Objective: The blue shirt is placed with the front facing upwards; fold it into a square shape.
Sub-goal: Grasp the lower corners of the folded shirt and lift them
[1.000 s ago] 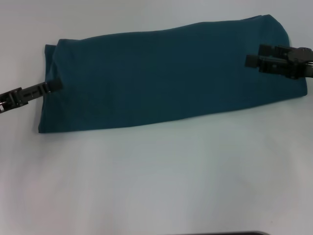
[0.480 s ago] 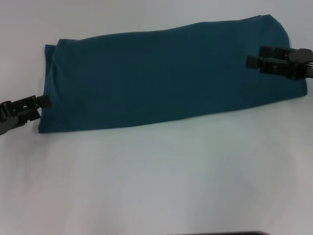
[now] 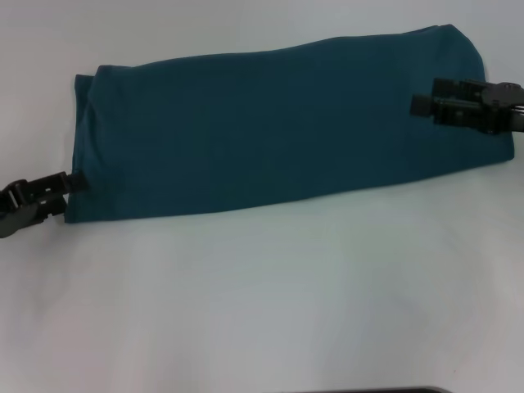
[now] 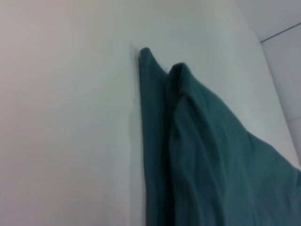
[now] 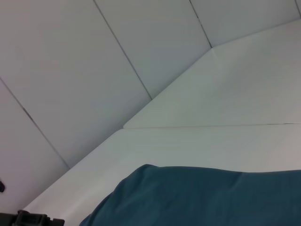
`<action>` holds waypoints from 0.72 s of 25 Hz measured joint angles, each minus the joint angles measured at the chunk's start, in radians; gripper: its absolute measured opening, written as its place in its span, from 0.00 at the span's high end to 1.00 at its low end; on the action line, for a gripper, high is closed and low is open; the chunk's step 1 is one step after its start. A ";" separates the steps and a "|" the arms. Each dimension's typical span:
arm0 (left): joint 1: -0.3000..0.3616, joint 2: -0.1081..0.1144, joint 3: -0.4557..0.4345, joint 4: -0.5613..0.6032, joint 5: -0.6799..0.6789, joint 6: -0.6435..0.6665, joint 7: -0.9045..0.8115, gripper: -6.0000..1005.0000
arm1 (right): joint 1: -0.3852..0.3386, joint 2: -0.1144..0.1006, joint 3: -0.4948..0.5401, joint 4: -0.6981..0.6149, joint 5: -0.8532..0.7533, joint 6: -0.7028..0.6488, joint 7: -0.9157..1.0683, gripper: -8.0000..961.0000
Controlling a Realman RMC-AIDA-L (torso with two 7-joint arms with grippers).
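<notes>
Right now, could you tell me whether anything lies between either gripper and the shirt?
Nothing visible does. The left gripper sits at the left edge of the shirt, and the right gripper hangs over its right end. Only bare table surrounds the cloth.

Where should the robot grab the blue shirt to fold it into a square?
Probably at its short left end, coming in from the left side. The blue shirt lies as a long flat band, so lifting one end over the other would halve it. The left gripper sits right there.
</notes>
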 joint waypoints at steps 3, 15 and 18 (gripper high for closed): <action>-0.011 -0.001 0.000 0.020 0.019 -0.013 0.006 0.24 | 0.000 0.000 0.000 0.000 0.000 0.000 -0.001 0.10; -0.075 -0.021 0.014 0.066 0.052 -0.051 0.050 0.31 | -0.004 0.000 0.000 0.000 0.000 -0.031 -0.003 0.11; -0.086 -0.021 0.037 0.073 0.053 -0.062 0.041 0.33 | -0.005 0.000 0.000 0.000 0.000 -0.036 -0.003 0.11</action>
